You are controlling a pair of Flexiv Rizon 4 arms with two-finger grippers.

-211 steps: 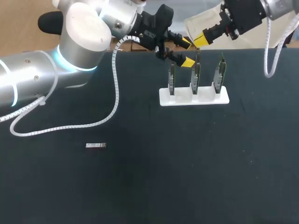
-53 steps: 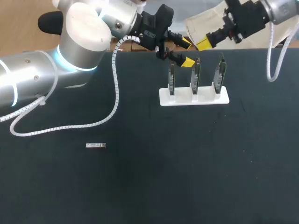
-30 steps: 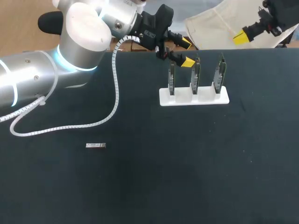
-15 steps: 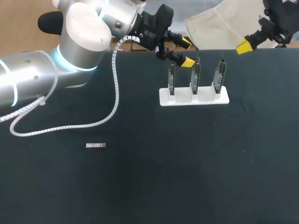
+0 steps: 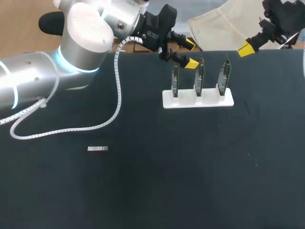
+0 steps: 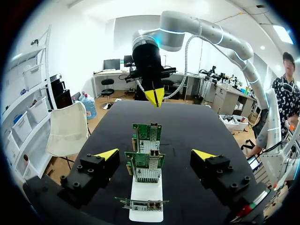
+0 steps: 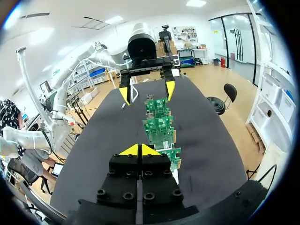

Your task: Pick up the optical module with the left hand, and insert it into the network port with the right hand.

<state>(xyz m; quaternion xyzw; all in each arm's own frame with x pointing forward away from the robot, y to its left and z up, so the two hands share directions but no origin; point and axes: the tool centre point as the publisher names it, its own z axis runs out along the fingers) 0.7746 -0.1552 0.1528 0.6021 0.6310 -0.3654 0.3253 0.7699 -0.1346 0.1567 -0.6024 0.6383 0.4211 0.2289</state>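
The optical module (image 5: 97, 149), a small silver bar, lies alone on the black table at the left front, far from both grippers. A white stand (image 5: 198, 98) at the back holds three upright network cards (image 5: 199, 76). My left gripper (image 5: 188, 53) hangs open at the left end of that row, holding nothing. In the left wrist view the left gripper (image 6: 155, 154) looks along the cards (image 6: 145, 166), which line up ahead between its fingers. My right gripper (image 5: 245, 47) is shut and empty at the back right, off to the side of the stand. In the right wrist view the right gripper (image 7: 139, 150) faces the cards (image 7: 159, 129).
The black table (image 5: 190, 167) is bare around the module and in front of the stand. A white coiled cable (image 5: 116, 95) from my left arm trails across the table's left side. A cream cloth lies past the back edge.
My right gripper, shut the whole time, has pulled away from above the cards to the back right, dipping a little in the last second. Left arm and module are unmoved.
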